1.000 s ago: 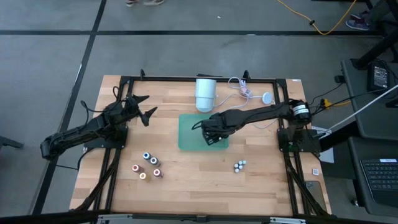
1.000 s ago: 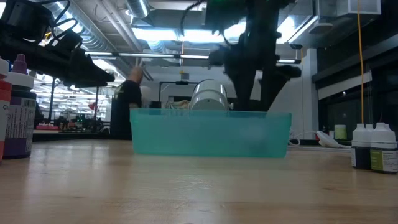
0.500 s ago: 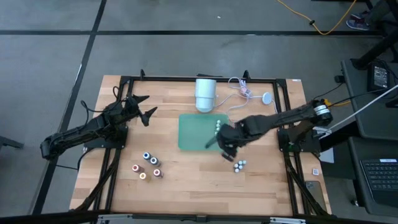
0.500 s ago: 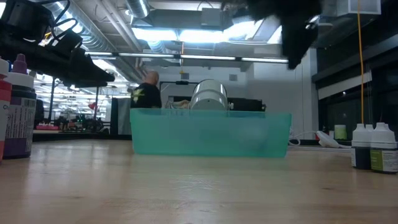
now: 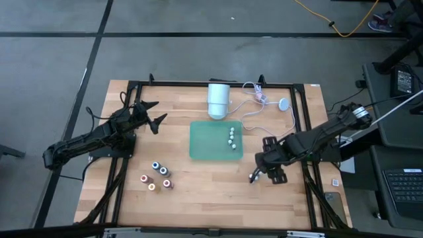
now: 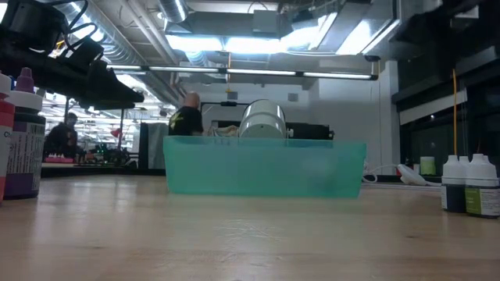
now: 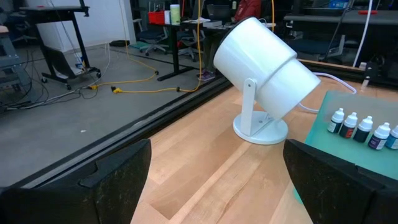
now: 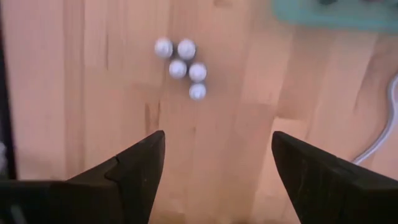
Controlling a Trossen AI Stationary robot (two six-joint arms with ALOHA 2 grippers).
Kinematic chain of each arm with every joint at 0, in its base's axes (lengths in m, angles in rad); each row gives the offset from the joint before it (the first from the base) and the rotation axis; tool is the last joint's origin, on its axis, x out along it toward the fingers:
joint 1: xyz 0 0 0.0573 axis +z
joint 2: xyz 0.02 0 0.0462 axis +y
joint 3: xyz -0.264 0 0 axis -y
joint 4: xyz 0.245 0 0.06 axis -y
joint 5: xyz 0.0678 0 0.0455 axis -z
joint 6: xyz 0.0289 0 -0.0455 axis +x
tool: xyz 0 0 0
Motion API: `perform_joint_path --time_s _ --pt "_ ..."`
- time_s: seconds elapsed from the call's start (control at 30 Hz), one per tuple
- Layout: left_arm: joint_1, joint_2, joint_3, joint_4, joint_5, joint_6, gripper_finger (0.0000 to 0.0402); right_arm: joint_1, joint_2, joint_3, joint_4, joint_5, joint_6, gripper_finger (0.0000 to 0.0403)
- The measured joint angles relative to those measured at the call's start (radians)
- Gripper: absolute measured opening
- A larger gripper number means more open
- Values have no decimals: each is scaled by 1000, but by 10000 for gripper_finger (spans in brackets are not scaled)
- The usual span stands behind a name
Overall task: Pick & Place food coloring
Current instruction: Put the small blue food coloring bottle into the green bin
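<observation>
A row of white-capped food coloring bottles already stood in the teal tray. The right gripper hovered wide open and empty beside another white-capped cluster on the table. Colored-cap bottles waited near the idle left arm.

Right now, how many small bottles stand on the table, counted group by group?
Coloured-top bottles on the bare wood: 5
White-capped cluster on the wood under the open right gripper: 5
White-capped row in the green tray: 5
Total: 15
</observation>
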Motion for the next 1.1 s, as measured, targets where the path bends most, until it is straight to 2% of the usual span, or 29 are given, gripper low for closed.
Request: perform_joint_path --time_s 0.2,0.33,0.7,1.1 --pt "0 0 0 0 0 0 361 16 4 -94 79 -1 -61 294" --pt "0 0 0 0 0 0 361 26 23 -142 139 -1 -24 294" --pt "0 0 0 0 0 0 361 30 77 -236 351 25 -46 294" --pt "0 0 0 0 0 0 361 36 98 -349 467 6 21 294"
